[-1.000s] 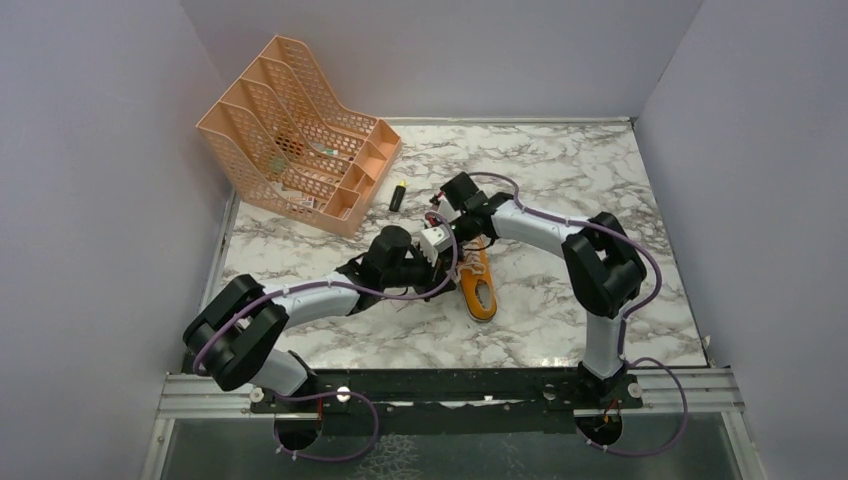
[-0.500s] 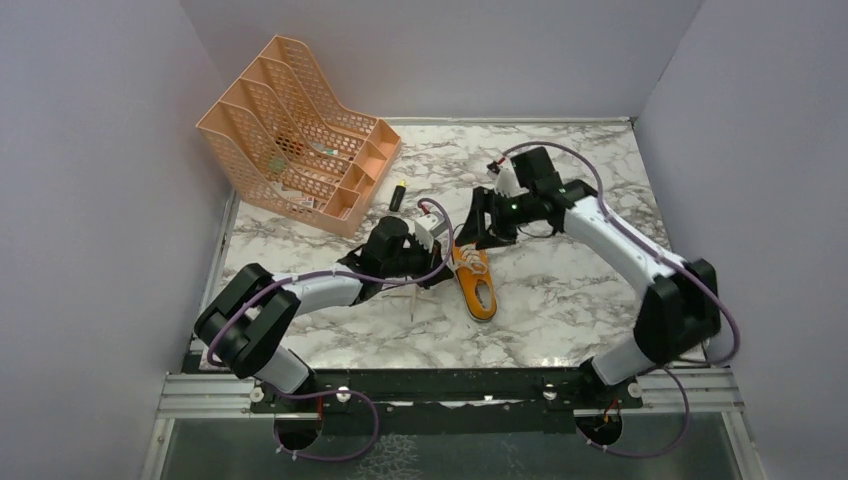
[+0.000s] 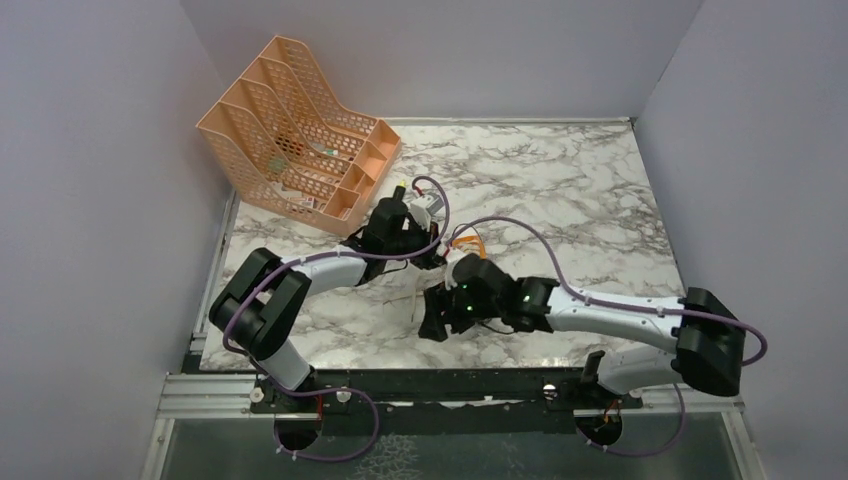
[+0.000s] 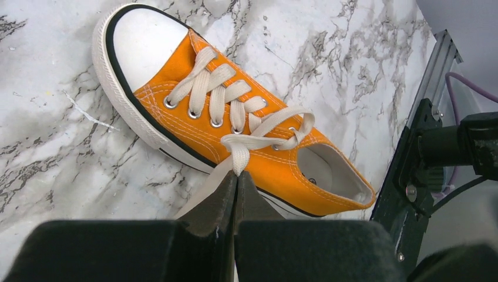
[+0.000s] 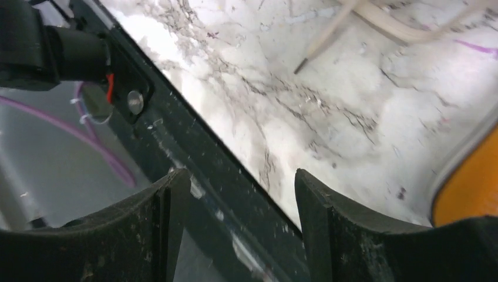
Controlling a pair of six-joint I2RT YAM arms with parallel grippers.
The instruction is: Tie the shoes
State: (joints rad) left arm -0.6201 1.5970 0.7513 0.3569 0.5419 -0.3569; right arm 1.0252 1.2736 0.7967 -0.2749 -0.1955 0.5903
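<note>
L gripper point(image 4: 236, 179) is pinching the white lace point(image 4: 258, 140) tight; R gripper point(image 5: 238, 188) is gaping, empty. The sneaker point(image 4: 188, 138) is looking light, lace floppy; grab near eyelets point(image 4: 216, 123).

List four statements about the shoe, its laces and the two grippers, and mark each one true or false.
1. The left gripper is shut on a white lace. True.
2. The right gripper grips the other lace. False: it is open with nothing between its fingers, and a lace end lies on the table beyond it.
3. The shoe is orange with a white toe cap. True.
4. The shoe sits inside the peach file rack. False: it lies on the marble table, apart from the rack.
</note>
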